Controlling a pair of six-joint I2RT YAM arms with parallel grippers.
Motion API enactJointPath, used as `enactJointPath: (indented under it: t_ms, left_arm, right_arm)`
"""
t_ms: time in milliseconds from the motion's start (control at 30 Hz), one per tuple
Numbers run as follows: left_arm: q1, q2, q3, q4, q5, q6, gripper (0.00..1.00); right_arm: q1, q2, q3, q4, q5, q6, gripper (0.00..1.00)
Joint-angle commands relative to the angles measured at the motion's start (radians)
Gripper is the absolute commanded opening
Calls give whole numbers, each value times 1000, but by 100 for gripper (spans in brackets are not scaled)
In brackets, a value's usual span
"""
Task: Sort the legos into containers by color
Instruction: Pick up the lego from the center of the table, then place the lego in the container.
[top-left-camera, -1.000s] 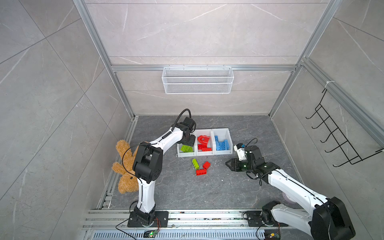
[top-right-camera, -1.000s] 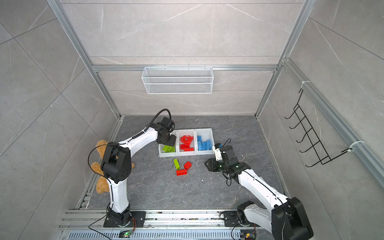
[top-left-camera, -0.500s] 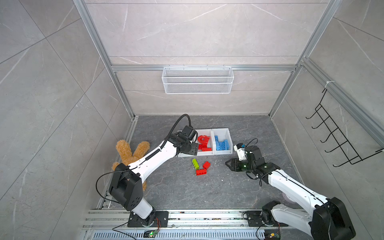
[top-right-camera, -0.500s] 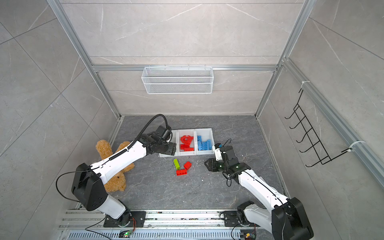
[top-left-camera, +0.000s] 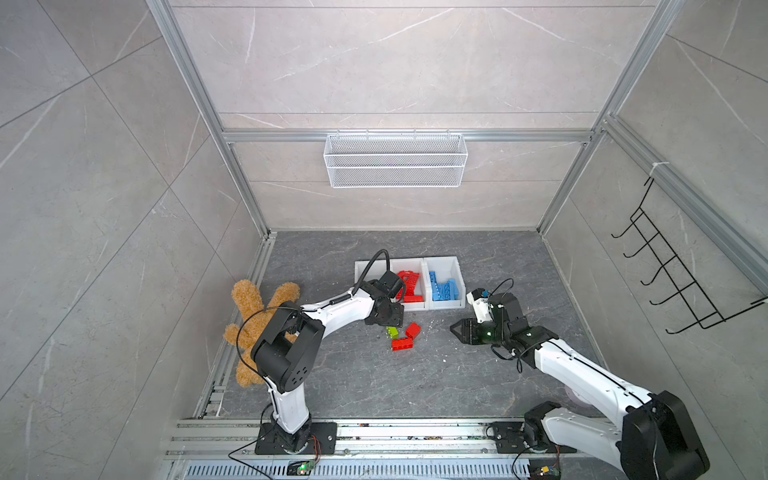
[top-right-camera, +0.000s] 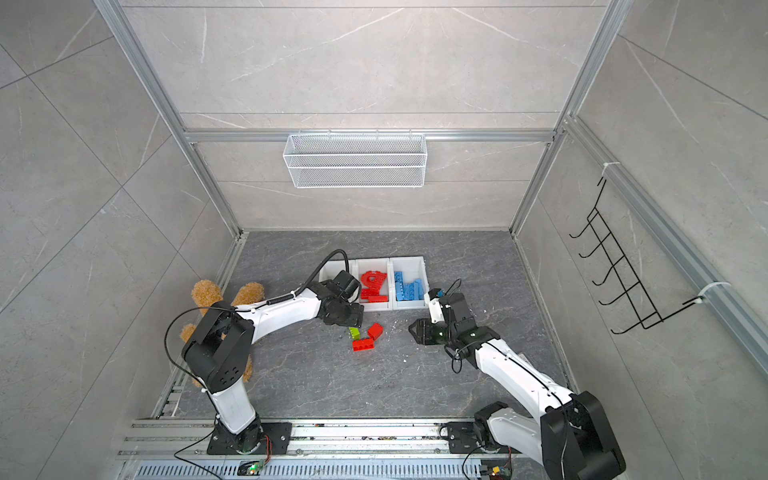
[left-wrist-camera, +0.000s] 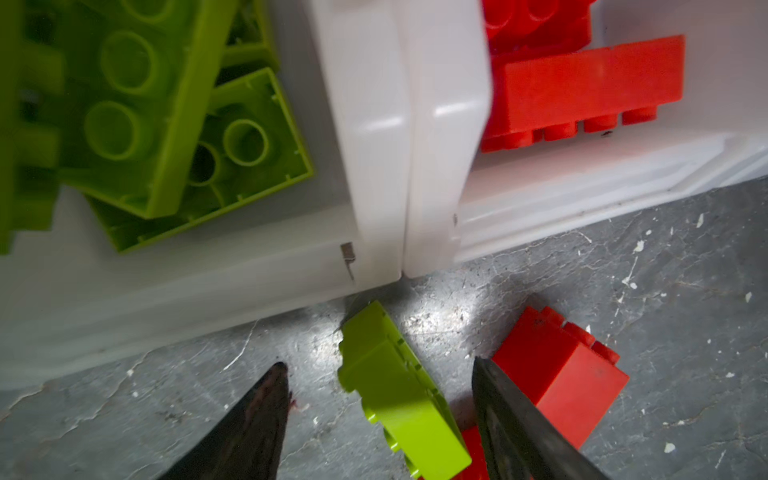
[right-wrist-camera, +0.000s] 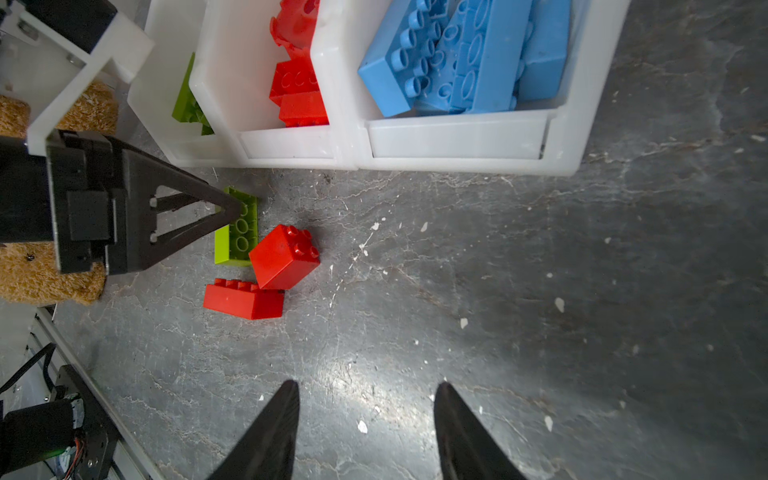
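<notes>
The left arm (top-left-camera: 340, 307) is reaching out from its base toward the bins (top-left-camera: 444, 305), with its elbow folded high and its forearm running nearly level. The left gripper (left-wrist-camera: 380, 370) is pointing down just in front of the seam between the left and middle bins, fingers spread apart and clamping nothing. The right arm (top-left-camera: 582, 374) is reaching in low, its wrist bent. The right gripper (right-wrist-camera: 365, 386) is hanging near the front of the right bin, apart from it and aimed sideways toward the left gripper, jaws parted and empty.
</notes>
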Motion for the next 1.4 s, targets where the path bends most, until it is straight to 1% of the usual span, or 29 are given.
enactJointPath:
  t_ms: [0, 67, 167, 400, 500, 667, 767, 833, 900, 933, 1000, 1100, 1133, 1200, 1267, 1333, 1367]
  left_arm:
    - [-9, 35, 25, 4, 7, -13, 68]
    - [-12, 43, 32, -10, -2, -8, 64]
    - [-14, 38, 37, -20, -17, 0, 54]
    - [-12, 24, 59, -61, -50, 27, 25]
    - [-12, 3, 58, -71, -58, 32, 19]
    - [-7, -70, 86, -127, -84, 63, 18]
    - [7, -120, 136, -185, -132, 117, 18]
    - [43, -143, 160, -192, -156, 162, 18]
    - [100, -151, 167, -163, -129, 190, 19]
    - [134, -148, 171, -142, -92, 202, 20]
    - [183, -125, 203, -136, -69, 221, 20]
    - [218, -79, 253, -126, -117, 263, 20]
    - [231, -58, 268, -117, -110, 276, 20]
    - [252, -13, 303, -118, -84, 286, 20]
    - [262, 26, 330, -121, -81, 294, 20]
    - [267, 46, 332, -100, -83, 295, 24]
    - [269, 51, 329, -84, -65, 296, 26]
  right_arm:
    - [5, 11, -15, 5, -8, 8, 54]
    - [6, 13, -17, 4, -4, 6, 54]
    - [5, 13, -16, 3, -2, 5, 54]
    - [6, 19, -16, 8, -1, 5, 54]
    - [5, 18, -17, 8, 0, 5, 55]
    - [5, 11, -9, -2, 3, 4, 54]
    - [11, 18, 9, -11, -9, 8, 54]
    - [41, 35, 35, -20, -13, 11, 54]
    - [93, 55, 61, -20, 16, 6, 55]
    - [124, 68, 76, -20, 38, -2, 55]
    - [173, 103, 108, -36, 94, -16, 55]
    - [260, 168, 171, -66, 195, -36, 57]
    - [290, 195, 196, -69, 217, -43, 58]
    - [328, 254, 243, -76, 242, -57, 58]
    - [351, 309, 292, -88, 251, -63, 58]
    - [367, 353, 328, -82, 248, -57, 58]
    - [375, 376, 348, -82, 249, -58, 59]
